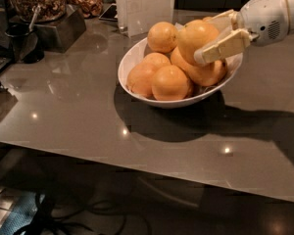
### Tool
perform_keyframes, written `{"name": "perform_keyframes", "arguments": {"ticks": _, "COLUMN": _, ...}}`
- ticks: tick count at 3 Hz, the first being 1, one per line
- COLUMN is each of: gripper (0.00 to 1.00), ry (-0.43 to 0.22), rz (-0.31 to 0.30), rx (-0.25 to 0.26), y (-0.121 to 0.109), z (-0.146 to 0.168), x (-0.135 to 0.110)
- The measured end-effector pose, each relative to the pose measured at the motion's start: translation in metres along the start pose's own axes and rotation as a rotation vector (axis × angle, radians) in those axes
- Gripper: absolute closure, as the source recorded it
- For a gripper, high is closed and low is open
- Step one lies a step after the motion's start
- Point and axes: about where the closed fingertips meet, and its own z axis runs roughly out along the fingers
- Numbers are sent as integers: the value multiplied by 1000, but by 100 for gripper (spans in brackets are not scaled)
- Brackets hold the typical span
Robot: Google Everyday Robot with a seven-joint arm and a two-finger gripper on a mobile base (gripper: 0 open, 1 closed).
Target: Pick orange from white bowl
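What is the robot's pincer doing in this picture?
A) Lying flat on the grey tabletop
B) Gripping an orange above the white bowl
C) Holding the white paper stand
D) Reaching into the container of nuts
B: the pincer, coming in from the right above the white bowl, has one finger on each side of the topmost orange.

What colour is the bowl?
The bowl is glossy white, clear in the camera view; the hand holds an orange over it.
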Motion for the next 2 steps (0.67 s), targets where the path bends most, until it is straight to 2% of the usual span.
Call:
{"name": "perform_keyframes", "arguments": {"ticks": 1, "gripper": 100, "ry": 0, "rz": 0, "rx": 0, "y": 0, "z": 0, "x": 0}}
{"name": "perform_keyframes", "arguments": {"ticks": 2, "gripper": 100, "ry": 5, "rz": -25, "rx": 3, "y": 4, "z": 0, "x": -11}}
